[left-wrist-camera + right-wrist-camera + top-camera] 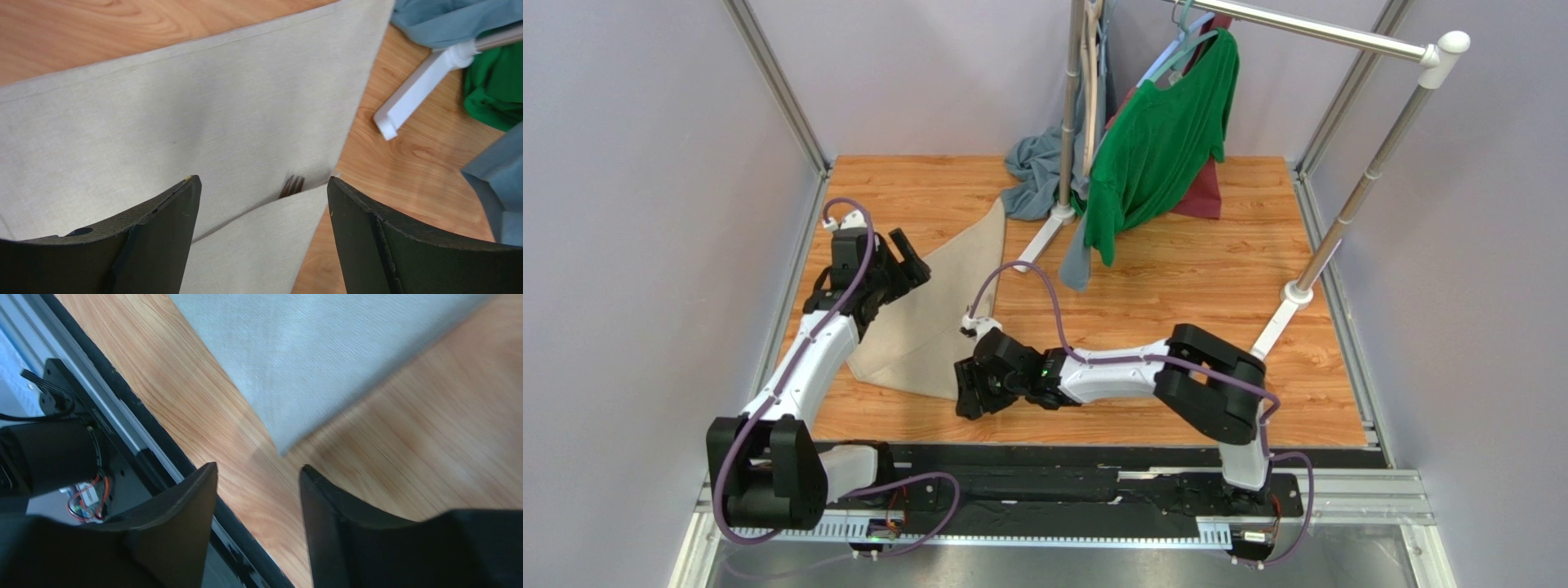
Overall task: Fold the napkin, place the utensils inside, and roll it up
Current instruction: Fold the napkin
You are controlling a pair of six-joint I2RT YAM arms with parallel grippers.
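Observation:
The beige napkin (934, 312) lies folded into a long triangle on the left of the wooden table. In the left wrist view a flap of the napkin (184, 110) covers the fork (293, 185), and only its dark tines stick out at the fold. My left gripper (906, 263) (264, 180) hovers open above the napkin's left part, holding nothing. My right gripper (967, 398) (258, 468) stands open just off the napkin's near corner (319, 355), over bare wood, with nothing between its fingers.
A garment rack with white feet (1051, 230) (417, 98) stands at the back, carrying a green shirt (1161, 135) and a maroon garment (1204, 196). A grey-blue cloth (1038, 172) lies by the rack's foot. A black rail (159, 459) runs along the table's near edge.

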